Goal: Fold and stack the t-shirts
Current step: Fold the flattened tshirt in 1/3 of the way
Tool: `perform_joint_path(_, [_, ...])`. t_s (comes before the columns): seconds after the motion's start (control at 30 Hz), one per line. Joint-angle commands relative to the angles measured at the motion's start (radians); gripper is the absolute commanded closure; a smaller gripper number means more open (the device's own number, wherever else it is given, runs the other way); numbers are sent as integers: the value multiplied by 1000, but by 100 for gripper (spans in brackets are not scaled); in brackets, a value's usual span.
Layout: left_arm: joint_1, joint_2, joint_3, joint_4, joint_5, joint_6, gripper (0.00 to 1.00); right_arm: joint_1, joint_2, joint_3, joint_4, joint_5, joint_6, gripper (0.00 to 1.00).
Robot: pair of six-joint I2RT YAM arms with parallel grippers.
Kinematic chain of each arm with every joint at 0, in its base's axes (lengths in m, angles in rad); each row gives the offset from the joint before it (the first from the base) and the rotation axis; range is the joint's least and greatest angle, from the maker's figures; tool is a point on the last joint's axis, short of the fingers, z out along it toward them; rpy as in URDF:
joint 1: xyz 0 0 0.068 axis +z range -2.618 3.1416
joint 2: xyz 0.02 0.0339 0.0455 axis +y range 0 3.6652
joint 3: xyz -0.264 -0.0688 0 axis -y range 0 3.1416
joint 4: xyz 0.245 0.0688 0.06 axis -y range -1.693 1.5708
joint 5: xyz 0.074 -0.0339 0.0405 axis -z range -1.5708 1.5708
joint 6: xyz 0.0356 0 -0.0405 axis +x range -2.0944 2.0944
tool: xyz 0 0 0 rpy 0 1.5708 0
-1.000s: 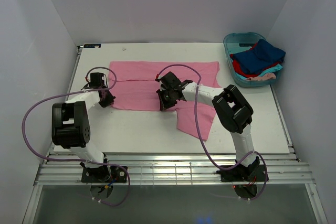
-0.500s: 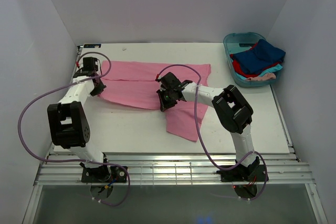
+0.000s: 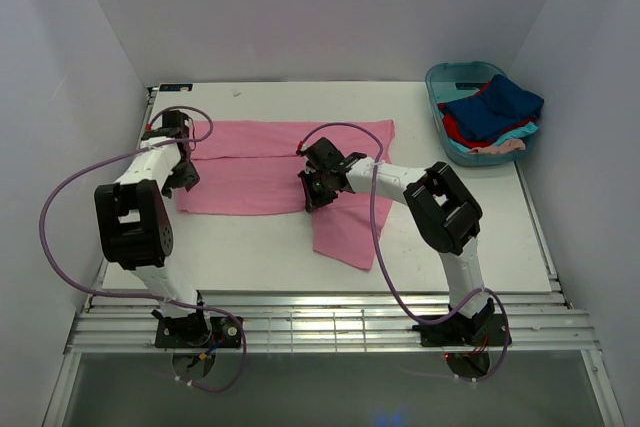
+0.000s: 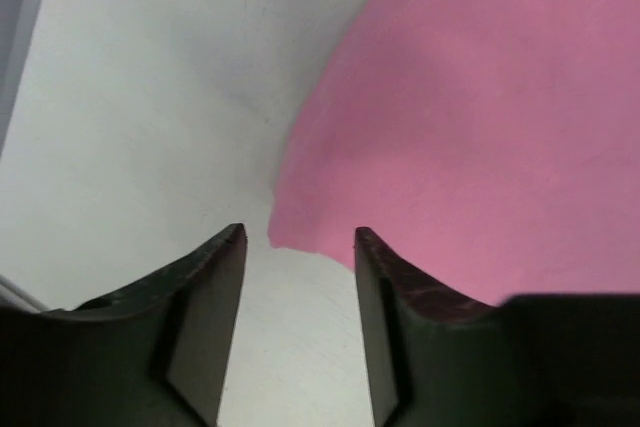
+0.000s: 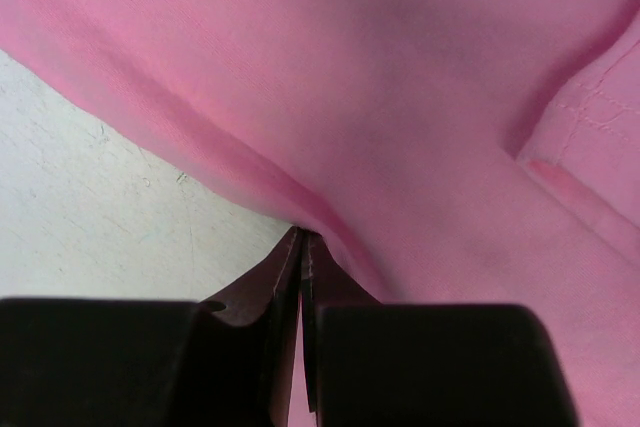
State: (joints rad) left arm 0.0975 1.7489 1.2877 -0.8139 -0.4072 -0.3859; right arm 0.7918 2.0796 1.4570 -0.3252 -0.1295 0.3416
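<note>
My top camera hangs high behind me and looks down and forward over the whole surface (image 3: 240,242) from far off. My left wrist camera looks out along my left jaws, very near, at the shirt (image 4: 480,127) edge just ahead of them. My right wrist camera looks along my right jaws, even nearer, and cloth fills most of it. All three views share that shirt.
</note>
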Motion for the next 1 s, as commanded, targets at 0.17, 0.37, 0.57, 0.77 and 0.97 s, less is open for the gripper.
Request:
perform_joint_path(0.17, [10, 4, 42, -80, -48, -5, 38, -2, 33, 5, -77, 44, -1, 92])
perform_joint_path(0.37, [-1, 29, 15, -35, 22, -16, 47, 0, 7, -7, -68, 47, -3, 92])
perform_joint_path(0.57, [-16, 34, -1, 24, 14, -18, 56, -2, -123, 20, -115, 125, -19, 92])
perform_joint_path(0.77, [-62, -28, -2, 122, 34, 2, 66, -23, -295, -53, -147, 292, -30, 92])
perform_joint_path(0.97, [-71, -92, -50, 220, 42, 10, 76, -143, -339, -109, -133, 332, -52, 92])
